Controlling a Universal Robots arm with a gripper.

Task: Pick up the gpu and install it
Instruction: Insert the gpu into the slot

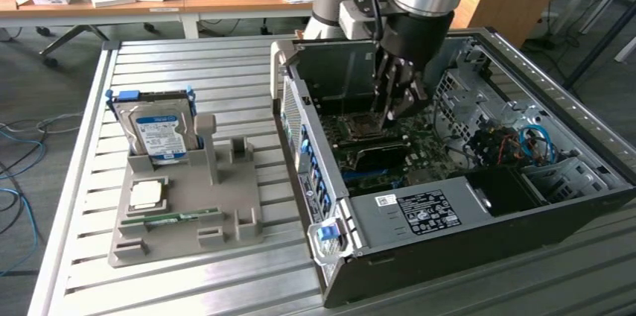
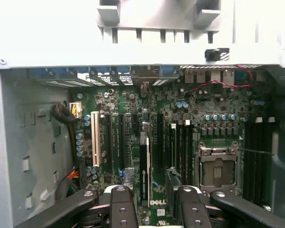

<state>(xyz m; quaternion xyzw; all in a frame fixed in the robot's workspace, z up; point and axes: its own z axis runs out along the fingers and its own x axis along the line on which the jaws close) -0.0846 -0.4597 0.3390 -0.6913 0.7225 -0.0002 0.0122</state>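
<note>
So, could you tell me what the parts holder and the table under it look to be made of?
The parts holder looks like matte grey plastic, possibly printed: dull and uniform, with blocky moulded slots. The table looks like bare aluminium or steel slats, pale with a soft sheen.

We read one brand mark: "DELL" in white letters on the motherboard (image 2: pixel 157 203), seen in the wrist view. We note a white label with a barcode and fine print on the grey cover (image 1: pixel 430 208) inside the computer case (image 1: pixel 556 92), and a blue-and-white label on the hard drive (image 1: pixel 159 133); neither can be read.
</note>
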